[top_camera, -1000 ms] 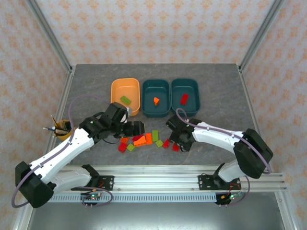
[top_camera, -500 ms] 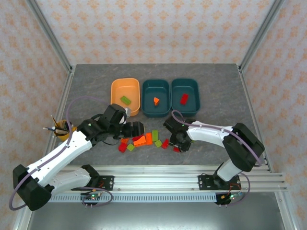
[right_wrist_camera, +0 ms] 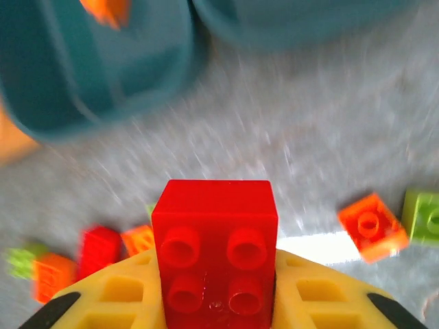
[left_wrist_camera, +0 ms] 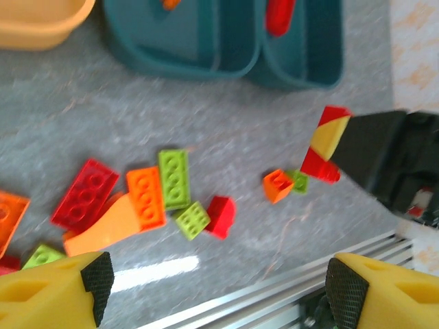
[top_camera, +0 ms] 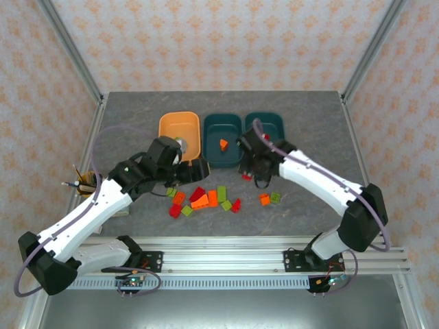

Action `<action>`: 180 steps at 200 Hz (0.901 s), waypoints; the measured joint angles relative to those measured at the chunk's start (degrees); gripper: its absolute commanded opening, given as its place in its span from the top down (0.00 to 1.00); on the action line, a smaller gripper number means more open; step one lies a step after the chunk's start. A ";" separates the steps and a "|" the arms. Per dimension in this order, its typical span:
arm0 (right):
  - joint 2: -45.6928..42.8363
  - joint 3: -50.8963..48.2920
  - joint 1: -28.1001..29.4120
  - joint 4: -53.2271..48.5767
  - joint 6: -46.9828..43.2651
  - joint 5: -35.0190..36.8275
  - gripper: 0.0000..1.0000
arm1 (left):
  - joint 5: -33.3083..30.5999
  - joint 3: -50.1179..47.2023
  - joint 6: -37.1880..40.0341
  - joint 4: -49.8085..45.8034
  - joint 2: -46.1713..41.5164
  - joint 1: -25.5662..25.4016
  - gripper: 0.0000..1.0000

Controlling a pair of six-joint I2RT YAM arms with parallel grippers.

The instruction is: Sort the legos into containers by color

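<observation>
My right gripper is shut on a red two-by-two lego, holding it above the table just in front of the middle teal tub. From above, that gripper and its red lego sit between the two teal tubs and the pile. An orange wedge lies in the middle tub; a red lego lies in the right teal tub. My left gripper hangs open over the pile's left side, near the orange tub. Red, orange and green legos lie scattered.
A small orange brick and a green one lie apart at the pile's right. A yellow pencil cup stands at the left edge. The metal rail runs along the table's near edge.
My right gripper has lifted the red lego off the table and carried it back toward the teal tubs, uncovering the small orange and green bricks. My left arm drew back slightly toward the orange tub.
</observation>
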 measured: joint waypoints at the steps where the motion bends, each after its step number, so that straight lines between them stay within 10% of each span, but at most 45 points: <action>1: 0.00 0.26 -0.26 -0.07 -0.28 0.09 0.69 | -0.04 0.22 -0.04 0.07 0.20 0.00 0.16; 72: 20.00 16.90 -15.04 -2.25 -21.33 -3.72 0.70 | -2.01 9.79 -0.96 3.43 13.27 0.61 0.16; 180: 37.62 25.90 -19.28 -4.28 -39.67 -13.99 0.64 | -3.50 9.94 -2.23 4.04 15.26 1.25 0.16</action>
